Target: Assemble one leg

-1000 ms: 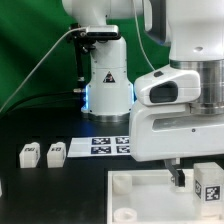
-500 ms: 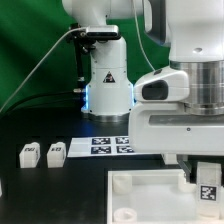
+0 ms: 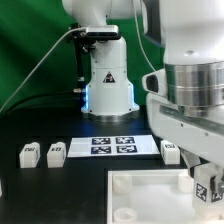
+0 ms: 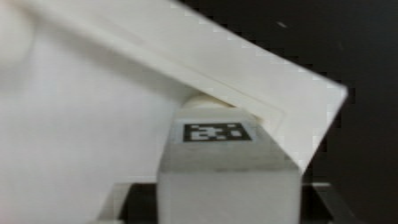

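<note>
My gripper is shut on a leg, a stubby white post with a square tag, and holds it at the right end of the large white panel. In the wrist view the held leg stands between the dark fingers, tag facing the camera. Its far end sits at a round corner socket of the panel. Whether the leg is in the socket I cannot tell. Three more legs lie on the table: two at the exterior view's left, one to the right of the marker board.
The marker board lies flat behind the panel. The arm's white base stands at the back with a cable running to the left. A green backdrop fills the back left. The table is black.
The wrist has turned over the leg at the panel's right end. A leg beside the marker board has come into sight.
</note>
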Robot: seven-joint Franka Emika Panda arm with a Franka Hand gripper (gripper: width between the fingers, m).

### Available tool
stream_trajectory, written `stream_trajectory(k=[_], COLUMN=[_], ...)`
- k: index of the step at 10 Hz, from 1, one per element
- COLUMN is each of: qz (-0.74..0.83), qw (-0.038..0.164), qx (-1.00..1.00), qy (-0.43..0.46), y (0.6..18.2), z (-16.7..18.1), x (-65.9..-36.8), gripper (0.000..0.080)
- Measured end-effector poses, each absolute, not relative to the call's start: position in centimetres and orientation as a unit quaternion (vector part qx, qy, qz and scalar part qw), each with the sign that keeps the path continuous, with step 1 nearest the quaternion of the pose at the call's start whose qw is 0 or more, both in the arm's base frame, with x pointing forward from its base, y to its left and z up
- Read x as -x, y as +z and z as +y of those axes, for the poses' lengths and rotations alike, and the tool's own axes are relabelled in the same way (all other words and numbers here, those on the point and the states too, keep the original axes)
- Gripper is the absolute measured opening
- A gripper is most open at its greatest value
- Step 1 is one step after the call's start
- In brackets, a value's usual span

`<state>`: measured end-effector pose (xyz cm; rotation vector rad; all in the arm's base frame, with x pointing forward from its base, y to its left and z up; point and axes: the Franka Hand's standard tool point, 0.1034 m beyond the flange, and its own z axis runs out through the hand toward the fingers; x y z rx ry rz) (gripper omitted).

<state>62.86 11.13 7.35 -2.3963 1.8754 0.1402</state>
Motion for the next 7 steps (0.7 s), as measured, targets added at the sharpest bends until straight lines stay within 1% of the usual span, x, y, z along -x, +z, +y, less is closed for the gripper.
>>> stream_trajectory(k=[1, 4, 5, 6, 7], qz=[0.659, 0.653, 0.617, 0.57, 0.484], qw=[0.051, 0.052, 0.054, 0.06, 0.064], qx=[0.749, 0.754, 0.784, 0.819, 0.873], qy=[0.053, 0.052, 0.044, 0.031, 0.019], y=[7.32, 7.3, 7.25, 7.07, 7.25], z=[10.96, 11.0, 11.1, 11.49, 11.45], x=[-62.89, -62.88, -62.98, -63.05, -63.22], gripper=[0.0291, 0.03, 0.0481, 0.0591, 0.0639])
